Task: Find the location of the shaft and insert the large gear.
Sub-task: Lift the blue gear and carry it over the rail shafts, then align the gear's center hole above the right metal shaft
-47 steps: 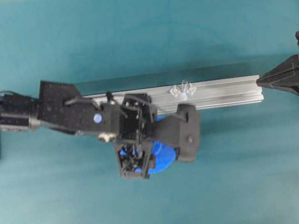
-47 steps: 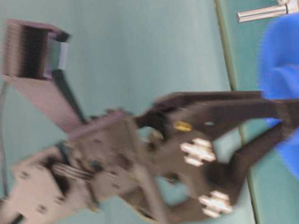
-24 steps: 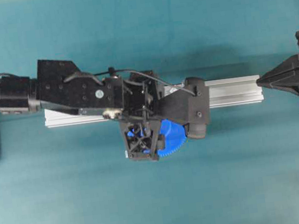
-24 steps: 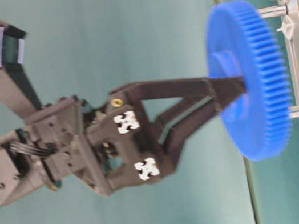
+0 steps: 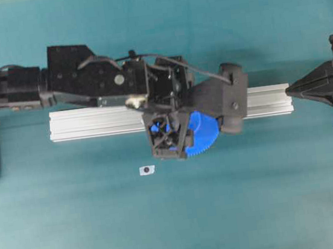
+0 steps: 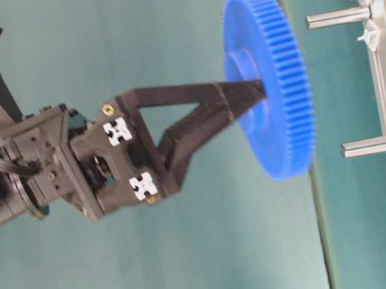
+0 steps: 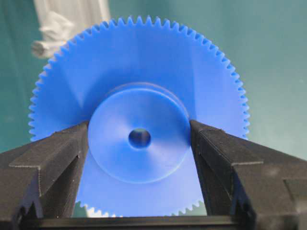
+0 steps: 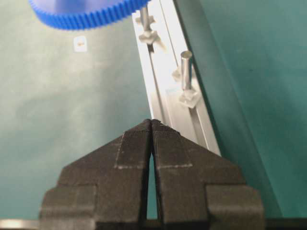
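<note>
**Gear held above the rail, clear of both pegs**

We see open teal table (image 5: 155,35) on every side of the aluminium rail (image 5: 87,122), which lies across the middle of the overhead view. Black frame posts stand at the left and right borders. In the table-level view, which is turned on its side, a clear gap of teal separates the gear's face from the tips of both pegs, so nothing touches there.

The left gripper (image 7: 139,139) clamps the large gear (image 6: 268,82) by its raised hub, one finger (image 7: 53,158) on each side, the centre hole showing between them. The gear's flat face is turned toward the rail, and its axis runs in line with the pegs. From overhead, only a blue arc (image 5: 203,135) of it shows under the wrist, overlapping the rail's near edge.

In the table-level view the shaft (image 6: 339,16) stands off the rail between its two clear mounts, level with the gear's upper rim rather than its hub. The second peg (image 6: 376,145) stands further along the rail, level with the gear's lower rim.

The right gripper (image 8: 151,125) sits off the rail's right end with its fingers pressed together on nothing. A small white tag (image 5: 147,170) with a dark dot lies on the table in front of the rail.
</note>
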